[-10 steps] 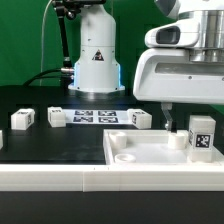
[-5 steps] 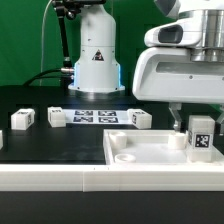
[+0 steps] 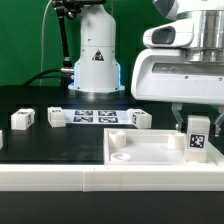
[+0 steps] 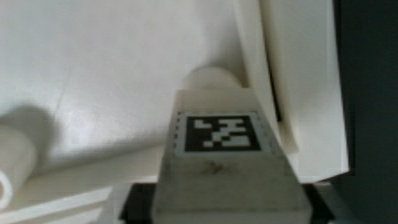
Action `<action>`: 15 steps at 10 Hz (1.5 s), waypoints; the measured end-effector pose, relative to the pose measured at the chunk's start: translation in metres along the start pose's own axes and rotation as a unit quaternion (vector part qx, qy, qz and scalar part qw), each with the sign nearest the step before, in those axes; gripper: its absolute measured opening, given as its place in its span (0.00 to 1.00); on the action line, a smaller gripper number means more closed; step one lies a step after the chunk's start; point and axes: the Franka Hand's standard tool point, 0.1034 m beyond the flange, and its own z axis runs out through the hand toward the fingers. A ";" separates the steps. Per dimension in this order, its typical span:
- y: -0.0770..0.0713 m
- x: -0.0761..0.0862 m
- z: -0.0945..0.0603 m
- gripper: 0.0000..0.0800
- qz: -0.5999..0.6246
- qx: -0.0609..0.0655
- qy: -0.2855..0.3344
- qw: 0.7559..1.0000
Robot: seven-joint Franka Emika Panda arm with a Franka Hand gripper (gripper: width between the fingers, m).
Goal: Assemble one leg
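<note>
Hand (image 3: 197, 128) clamped on small white chunky tagged plastic leg (image 3: 198, 139), long axis upright, directly above large white tray-like panel (image 3: 140, 156) near counter (image 3: 50, 145) front-right corner.

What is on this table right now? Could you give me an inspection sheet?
Surface: black table, white ledge along the front.
Job's things: large white square tray-like panel; small white chunky tagged leg held upright over its corner at the exterior view's right; three more like it loose on the table.
Clutter: thin flat white marker board, otherwise nothing seen.
Grippers: tool shut on the held leg.
Cables: dark cable beside the robot base.
Surroundings: green backdrop.
</note>
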 end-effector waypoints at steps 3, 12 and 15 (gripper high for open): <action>0.013 0.002 0.001 0.37 0.137 -0.008 0.023 0.990; 0.027 0.005 0.001 0.78 0.230 -0.020 0.031 0.972; 0.027 0.005 0.001 0.81 0.230 -0.020 0.031 0.972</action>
